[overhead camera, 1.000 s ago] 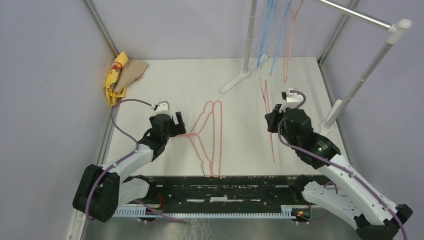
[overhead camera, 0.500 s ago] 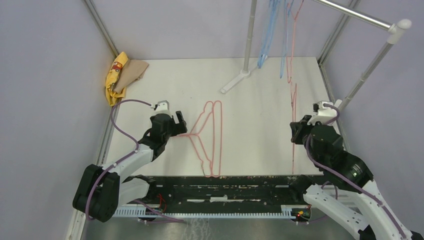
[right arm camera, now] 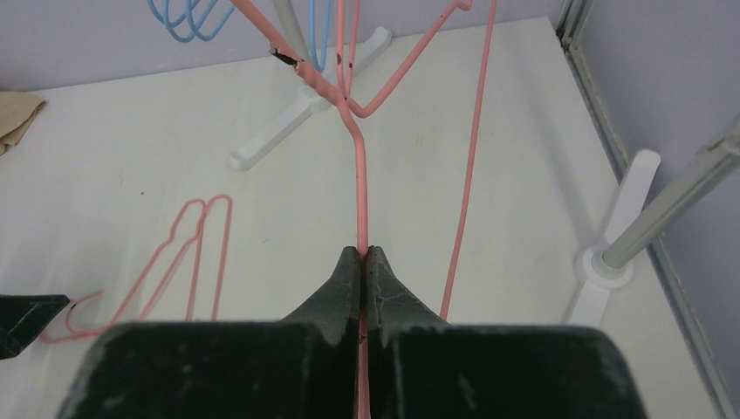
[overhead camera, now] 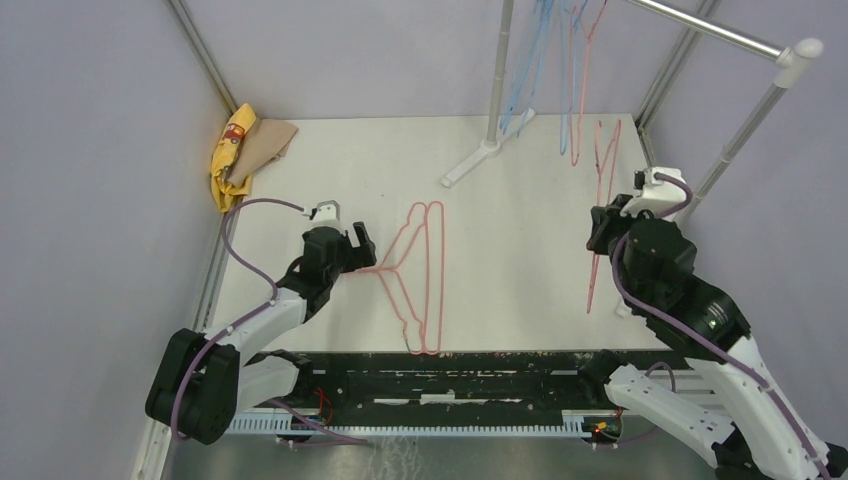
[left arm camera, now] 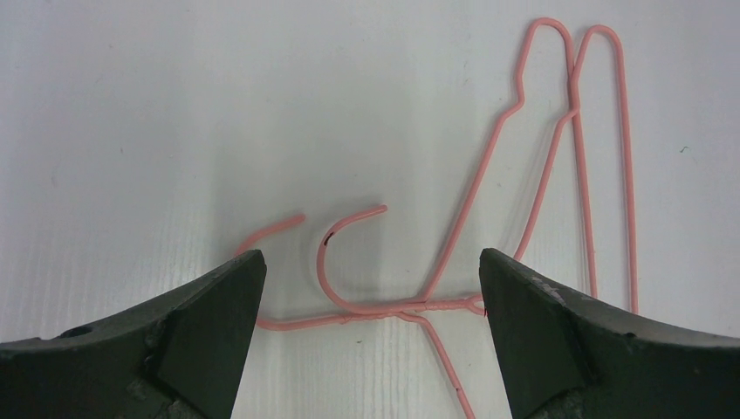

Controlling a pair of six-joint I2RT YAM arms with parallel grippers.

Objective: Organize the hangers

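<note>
A matte white table with a finely ribbed surface holds thin wire hangers, each a triangle with a hooked top.

Two pink hangers lie flat near the middle of the table, overlapping, one shifted slightly from the other. Their long bottom bars run from far to near, and their curved hooks point left.

The left gripper sits low over those hooks. Its two dark, wedge-shaped fingers are spread wide, one on each side of the hooks and twisted necks, and grasp nothing.

The right gripper is at the right side of the table. Its dark fingers are pressed together on one straight wire of a third pink hanger. From above, this held hanger looks nearly edge-on, a narrow sliver with its long axis running near to far. In the right wrist view, its twisted neck and hook are at the far end, pointing toward the rack.

At the back stands a rack with silver poles and a white foot. Light blue hangers and another pink one hang from it.

A crumpled yellow cloth lies in the far left corner.
</note>
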